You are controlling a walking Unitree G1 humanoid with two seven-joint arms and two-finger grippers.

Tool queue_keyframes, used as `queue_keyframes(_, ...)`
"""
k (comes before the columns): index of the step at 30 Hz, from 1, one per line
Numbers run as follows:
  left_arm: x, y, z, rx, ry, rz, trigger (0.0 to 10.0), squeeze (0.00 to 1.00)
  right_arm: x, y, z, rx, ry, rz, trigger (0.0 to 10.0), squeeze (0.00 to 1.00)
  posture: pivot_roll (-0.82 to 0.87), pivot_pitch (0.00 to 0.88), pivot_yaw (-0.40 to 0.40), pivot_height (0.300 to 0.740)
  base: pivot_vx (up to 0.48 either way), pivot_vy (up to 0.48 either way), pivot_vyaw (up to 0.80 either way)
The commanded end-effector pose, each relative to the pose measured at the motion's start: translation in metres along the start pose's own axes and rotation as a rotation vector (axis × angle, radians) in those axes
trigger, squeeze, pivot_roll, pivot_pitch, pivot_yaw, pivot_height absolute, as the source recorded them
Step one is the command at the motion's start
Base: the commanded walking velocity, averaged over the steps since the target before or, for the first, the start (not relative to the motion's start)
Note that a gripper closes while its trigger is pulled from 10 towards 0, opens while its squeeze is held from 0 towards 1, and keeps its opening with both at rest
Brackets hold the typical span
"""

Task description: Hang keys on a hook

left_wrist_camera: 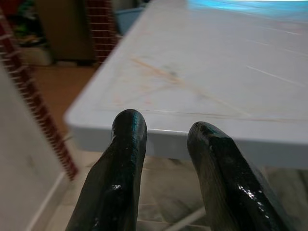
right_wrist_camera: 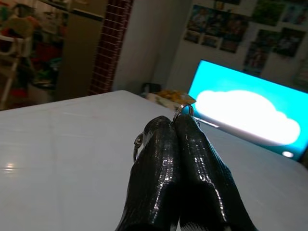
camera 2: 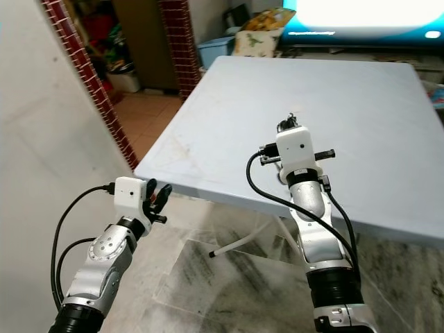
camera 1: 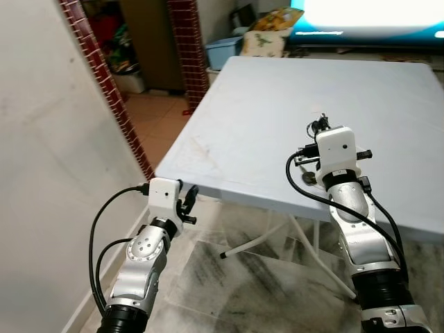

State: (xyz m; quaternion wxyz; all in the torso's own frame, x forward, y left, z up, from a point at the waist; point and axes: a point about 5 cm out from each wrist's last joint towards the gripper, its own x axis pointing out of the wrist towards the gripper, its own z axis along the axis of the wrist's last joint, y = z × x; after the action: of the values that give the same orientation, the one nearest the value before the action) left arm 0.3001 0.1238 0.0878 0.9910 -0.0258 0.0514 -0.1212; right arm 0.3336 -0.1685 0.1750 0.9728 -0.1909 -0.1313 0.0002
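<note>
The keys (right_wrist_camera: 183,109) are held by the right gripper (right_wrist_camera: 174,126), whose 2 fingers (right_wrist_camera: 159,159) are pressed together on a thin metal ring. In the right wrist view, 1 loop of the ring is seen above the fingertips and another loop is seen at the side of them, so the ring seems to stand out past the tips, roughly along the line of the fingers. The keys themselves cannot be made out, and which way they hang cannot be told.

In the left eye view, the right gripper (camera 1: 320,126) is raised above the pale desk (camera 1: 277,104), near its front edge, and it is pointed away from the robot, towards the bright screen (camera 1: 368,14) behind the desk. The left gripper (camera 1: 189,202) is kept low, just in front of the near left corner of the desk, and its fingers (left_wrist_camera: 126,159) are a little apart with nothing between them.

A hook cannot be recognised in these pictures. A plain wall (camera 1: 41,173) stands at the robot's left, close to the left arm and well apart from the right arm. It is judged that the hook must first be found, and that the ring's open loop should then be presented to it.
</note>
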Motion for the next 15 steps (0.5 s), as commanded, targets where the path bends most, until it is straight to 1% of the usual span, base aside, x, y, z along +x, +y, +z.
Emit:
queue_keyframes(1,0.001,0.009,0.005,0.026,-0.017,0.039,10.0,0.00,-0.002,0.003,0.004,0.023,-0.006,0.015,10.0,0.00,-0.10,0.000,0.126,0.740,0.000,0.000,0.80)
queue_keyframes(3,0.001,0.012,0.005,0.032,-0.020,0.063,10.0,0.00,-0.003,0.006,0.001,0.067,0.009,0.026,10.0,0.00,-0.10,0.000,0.126,0.740,0.000,0.000,0.80)
queue_keyframes(4,0.001,0.012,0.005,0.032,-0.020,0.063,10.0,0.00,-0.003,0.006,0.001,0.067,0.009,0.026,10.0,0.00,-0.10,0.000,0.126,0.740,0.000,0.000,0.80)
queue_keyframes(7,0.001,0.018,0.005,0.052,-0.021,0.110,10.0,0.00,-0.007,0.011,-0.005,0.097,0.041,0.048,10.0,0.00,-0.09,0.000,0.124,0.740,0.000,0.000,0.79)
queue_keyframes(11,0.001,0.024,0.005,0.028,-0.014,0.162,10.0,0.00,-0.009,0.014,-0.007,0.094,0.049,0.070,10.0,0.00,-0.09,0.000,0.119,0.740,0.000,0.000,0.79)
queue_keyframes(15,0.000,0.026,0.003,0.032,-0.011,0.172,10.0,0.00,-0.009,0.014,-0.007,0.094,0.053,0.083,10.0,0.00,-0.09,0.000,0.116,0.740,0.000,0.000,0.79)
